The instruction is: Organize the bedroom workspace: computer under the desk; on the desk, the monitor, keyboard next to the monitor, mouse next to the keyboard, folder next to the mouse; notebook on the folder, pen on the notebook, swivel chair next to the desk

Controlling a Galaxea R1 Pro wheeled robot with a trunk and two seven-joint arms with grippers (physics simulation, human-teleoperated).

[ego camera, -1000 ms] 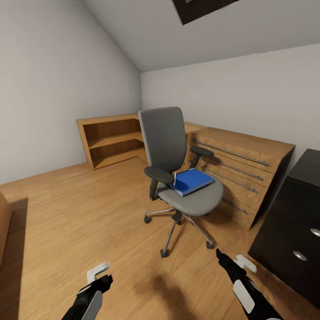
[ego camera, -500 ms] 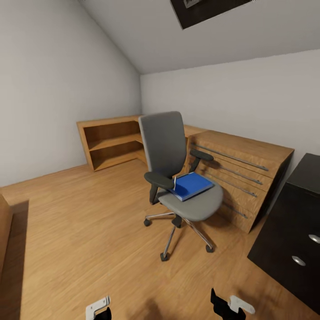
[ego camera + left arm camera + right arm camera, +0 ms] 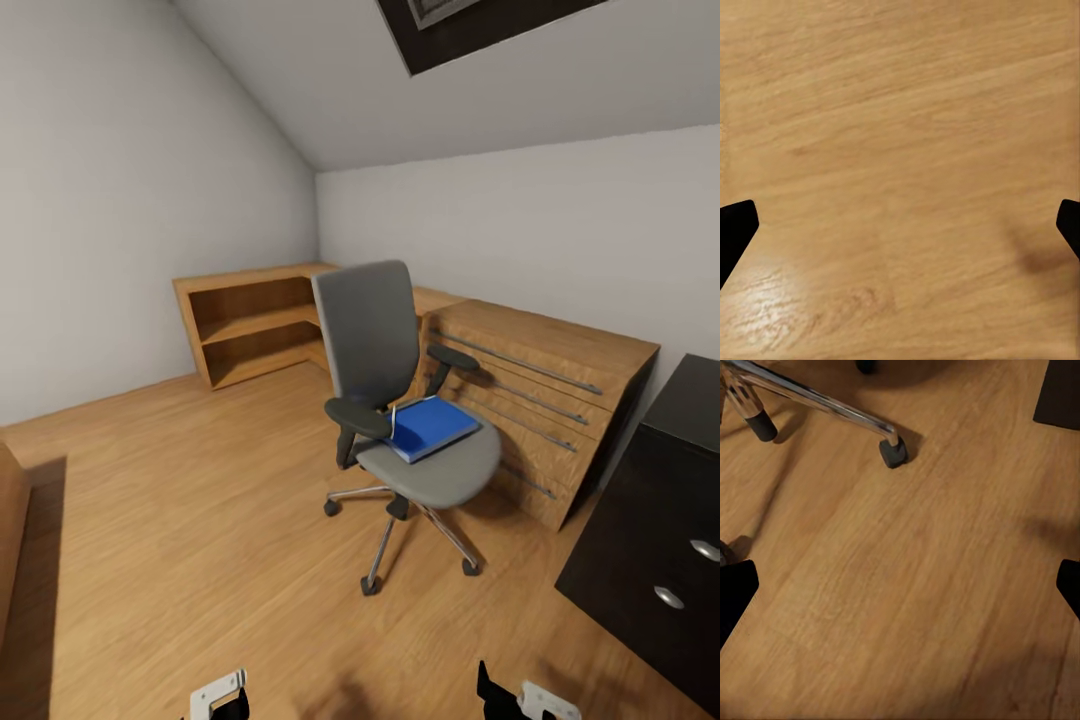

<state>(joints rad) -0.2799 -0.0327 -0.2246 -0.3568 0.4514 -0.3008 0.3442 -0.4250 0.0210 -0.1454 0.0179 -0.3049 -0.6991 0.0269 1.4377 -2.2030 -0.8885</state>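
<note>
I'm in the bedroom: light wood floor (image 3: 170, 500), pale grey walls, sloped ceiling. Long light wooden dresser (image 3: 545, 400) with metal bar handles runs along the far wall; open wooden shelf unit (image 3: 250, 325) sits in the corner beside it. Glossy black drawer unit of the desk (image 3: 655, 520) is at the right edge of the head view, two round silver knobs showing; can't see the worktop from here.

Grey upholstered swivel chair (image 3: 395, 390) with black armrests and metal star base stands mid-room, just in front of the dresser, well apart from the black drawer unit. Bright blue flat folder (image 3: 430, 427) lies on its seat, touching the left armrest side. A thin white line sticks up at the folder's near corner; too small for me to say what it is.

Left gripper (image 3: 900, 225): jaws spread wide, nothing between them, bare floor below. Right gripper (image 3: 900, 585): jaws also wide apart and empty, over the floor near a black chair castor (image 3: 893, 452) on a chrome leg.
</note>
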